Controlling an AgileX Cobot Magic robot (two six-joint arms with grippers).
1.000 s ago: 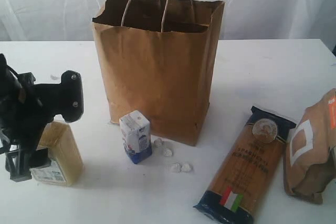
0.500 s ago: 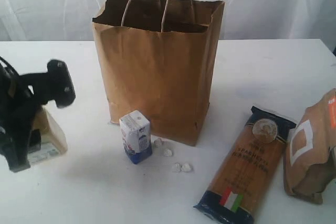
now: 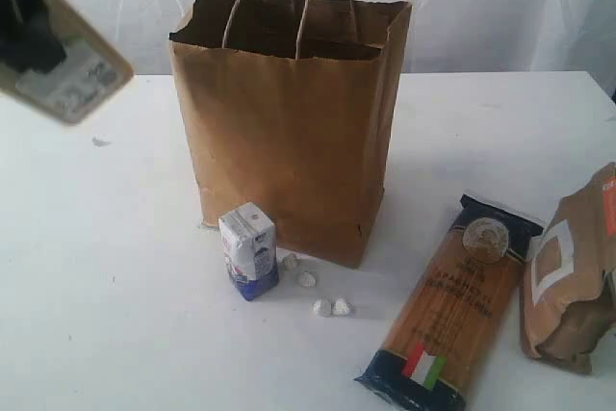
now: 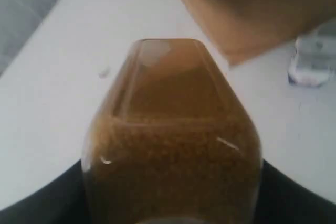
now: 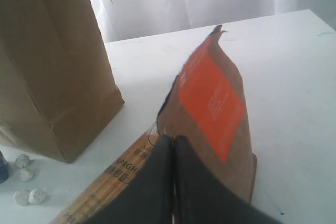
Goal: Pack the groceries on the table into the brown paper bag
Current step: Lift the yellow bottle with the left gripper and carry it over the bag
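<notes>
The white-capped yellow grain bottle (image 3: 65, 72) hangs tilted in the air at the far left, level with the bag's rim, with my left gripper (image 3: 23, 24) shut on it. In the left wrist view the bottle (image 4: 173, 129) fills the space between the dark jaws. The brown paper bag (image 3: 289, 132) stands open in the middle of the table (image 3: 125, 267). In front of it stands the small white-blue carton (image 3: 249, 250). The dark-blue spaghetti pack (image 3: 450, 305) and the brown pouch (image 3: 568, 276) lie at the right. My right gripper (image 5: 174, 141) hangs shut and empty in front of the pouch (image 5: 210, 93).
Small white pebble-like bits (image 3: 322, 295) lie in front of the bag, right of the carton. A white curtain (image 3: 500, 7) hangs behind the table. The right wrist view also shows the bag's corner (image 5: 52, 77) and the spaghetti pack (image 5: 113, 177).
My left gripper has closed on the grain bottle and lifted it from the table's front left up to the top left. The right gripper has not moved.
</notes>
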